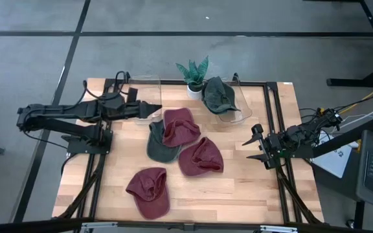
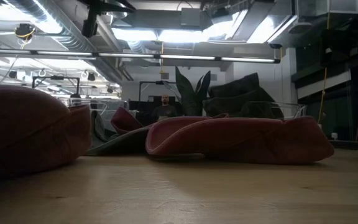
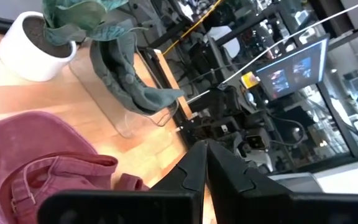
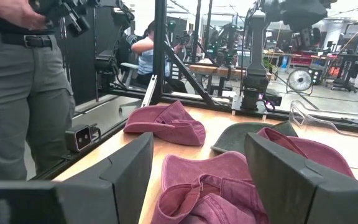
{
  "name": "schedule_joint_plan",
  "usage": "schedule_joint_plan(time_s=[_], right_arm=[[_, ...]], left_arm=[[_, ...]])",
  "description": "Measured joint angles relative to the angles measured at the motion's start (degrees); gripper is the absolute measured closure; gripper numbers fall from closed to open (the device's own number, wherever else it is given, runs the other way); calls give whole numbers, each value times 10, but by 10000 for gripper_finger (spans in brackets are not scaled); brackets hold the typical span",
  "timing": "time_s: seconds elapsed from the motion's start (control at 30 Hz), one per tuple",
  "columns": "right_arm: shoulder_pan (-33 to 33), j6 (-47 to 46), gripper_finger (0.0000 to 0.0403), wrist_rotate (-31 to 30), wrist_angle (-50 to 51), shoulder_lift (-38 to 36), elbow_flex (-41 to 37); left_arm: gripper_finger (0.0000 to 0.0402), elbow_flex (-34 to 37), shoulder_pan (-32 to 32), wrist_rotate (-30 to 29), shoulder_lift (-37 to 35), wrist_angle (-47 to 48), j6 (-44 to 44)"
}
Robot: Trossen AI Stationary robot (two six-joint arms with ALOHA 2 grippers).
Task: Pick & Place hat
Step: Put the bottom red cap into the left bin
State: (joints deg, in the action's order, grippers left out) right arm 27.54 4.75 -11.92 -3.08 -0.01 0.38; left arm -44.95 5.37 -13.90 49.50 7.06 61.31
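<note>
On the table's right edge, right claw (image 1: 256, 146) empty and spread, maroon hat (image 1: 201, 156) nearby.

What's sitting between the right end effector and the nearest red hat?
Only bare wood. In the high view, the right end effector, open, faces the nearest red hat across bare table.

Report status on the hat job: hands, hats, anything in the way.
Left hand shut, empty, above the table's left-centre part. Right hand open, empty, at the right edge. Four hats loose mid-table; nearest the right hand, a red hat. Nothing blocks it.
</note>
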Motion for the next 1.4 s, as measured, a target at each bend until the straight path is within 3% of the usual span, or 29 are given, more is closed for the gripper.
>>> schedule_joint_plan(time_s=[0.13, 0.37, 0.83, 0.93, 1.17, 1.4], right_arm=[[0, 0, 150, 0, 0, 0, 0], [0, 0, 150, 0, 0, 0, 0], [0, 0, 150, 0, 0, 0, 0], [0, 0, 150, 0, 0, 0, 0], [0, 0, 150, 0, 0, 0, 0], [0, 0, 150, 0, 0, 0, 0]], left_arm=[[391, 0, 0, 4, 8, 1, 0], [389, 0, 0, 68, 10, 6, -48], [390, 18, -9, 75, 15, 12, -69], [388, 24, -33, 72, 40, 37, -49], [393, 24, -113, 60, 94, 76, -122], [394, 24, -193, 103, 113, 120, -189]])
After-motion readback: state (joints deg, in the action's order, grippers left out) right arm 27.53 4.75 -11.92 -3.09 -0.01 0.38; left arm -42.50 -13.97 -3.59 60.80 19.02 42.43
